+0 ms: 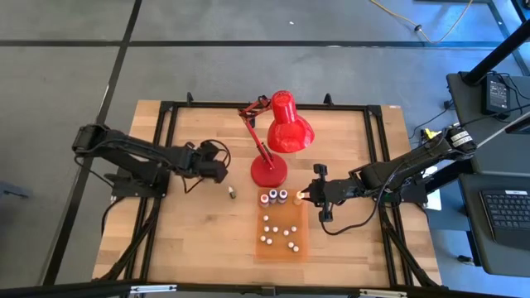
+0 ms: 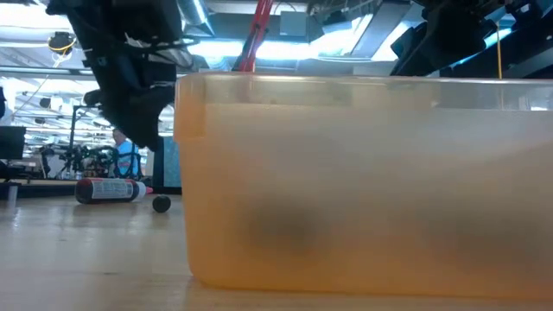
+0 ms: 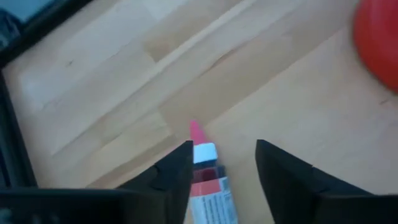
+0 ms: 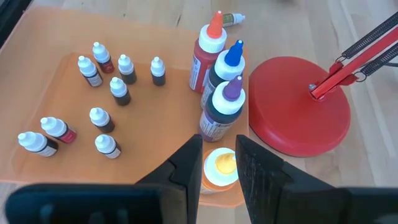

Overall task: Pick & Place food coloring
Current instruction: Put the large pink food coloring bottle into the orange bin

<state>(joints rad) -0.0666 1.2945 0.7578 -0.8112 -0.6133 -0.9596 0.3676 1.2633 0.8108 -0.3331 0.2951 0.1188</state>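
Left of the lamp base (image 1: 268,172), the left gripper (image 3: 222,167) moves part-open above a lying bottle (image 3: 208,180); the right gripper (image 4: 219,163) pinches a yellow-capped bottle (image 4: 219,167) by the tray (image 4: 68,169).

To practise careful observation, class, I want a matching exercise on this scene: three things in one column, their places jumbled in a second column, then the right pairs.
Things
1. yellow-capped bottle
2. red-tipped bottle
3. small white-capped bottles

Places
a. standing in the orange tray
b. gripped by the right end effector
c. lying on the wooden table, beneath the open fingers of the left end effector

Pairs: 1-b; 2-c; 3-a
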